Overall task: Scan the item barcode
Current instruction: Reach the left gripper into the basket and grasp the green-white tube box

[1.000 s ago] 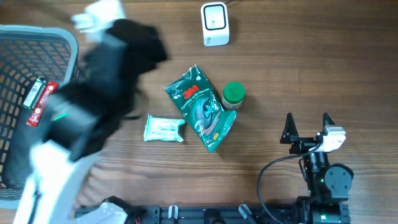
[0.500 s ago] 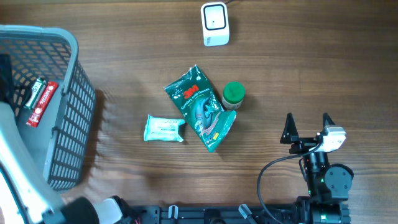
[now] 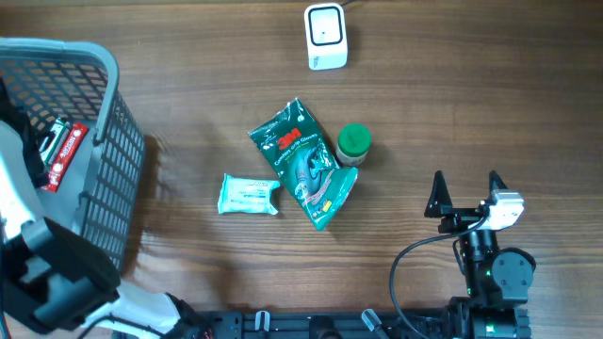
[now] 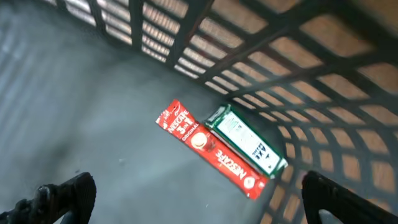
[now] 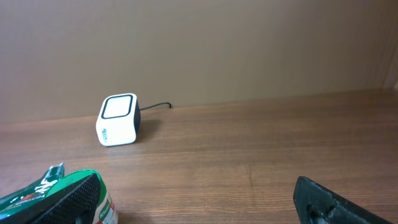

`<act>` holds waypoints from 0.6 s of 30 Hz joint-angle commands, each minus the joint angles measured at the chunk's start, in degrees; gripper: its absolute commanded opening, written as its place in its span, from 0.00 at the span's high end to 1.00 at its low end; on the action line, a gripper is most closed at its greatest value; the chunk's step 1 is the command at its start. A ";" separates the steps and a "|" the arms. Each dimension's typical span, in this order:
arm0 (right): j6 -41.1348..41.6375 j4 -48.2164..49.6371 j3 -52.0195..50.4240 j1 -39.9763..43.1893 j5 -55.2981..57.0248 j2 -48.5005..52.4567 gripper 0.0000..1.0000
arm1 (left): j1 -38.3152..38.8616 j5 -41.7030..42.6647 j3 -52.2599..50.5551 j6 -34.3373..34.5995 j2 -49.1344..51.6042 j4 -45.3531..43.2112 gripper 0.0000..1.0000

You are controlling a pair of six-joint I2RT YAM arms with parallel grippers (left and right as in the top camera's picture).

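Left fingers (image 4: pixel 65 194) gape empty over the red Nescafé stick sachet (image 4: pixel 211 152) in the grey plastic basket (image 4: pixel 74 112) at the left edge of the table (image 3: pixel 471 94), likely lining up a pick; right fingers (image 5: pixel 329 202) idle, equally wide, empty.

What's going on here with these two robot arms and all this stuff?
The job is scanning an item's barcode. The left gripper hangs open inside the grey basket, above a red Nescafe stick and a green packet, holding nothing. The right gripper sits open and empty off to the side. A white scanner, green pouch, green-lidded jar and tissue pack lie on the table.
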State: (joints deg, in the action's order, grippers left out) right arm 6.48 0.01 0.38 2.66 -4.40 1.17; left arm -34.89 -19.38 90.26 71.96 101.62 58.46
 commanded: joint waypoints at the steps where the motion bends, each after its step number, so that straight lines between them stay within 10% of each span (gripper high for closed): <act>1: 1.05 0.13 -0.09 -0.22 0.79 -0.37 0.00 | -0.26 -0.17 -0.48 10.62 5.40 -0.72 0.00; 9: 1.05 0.13 -0.09 -0.22 0.79 -0.37 0.00 | -0.20 2.03 -0.48 31.71 12.37 -1.36 0.00; 18: 1.05 0.11 -0.09 -0.22 0.79 -0.37 0.00 | -0.11 2.05 -0.48 33.53 13.35 -7.54 0.00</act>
State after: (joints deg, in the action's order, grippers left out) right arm 6.48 0.01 0.38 2.66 -4.40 1.17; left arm -34.89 -17.32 90.13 103.24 113.38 52.31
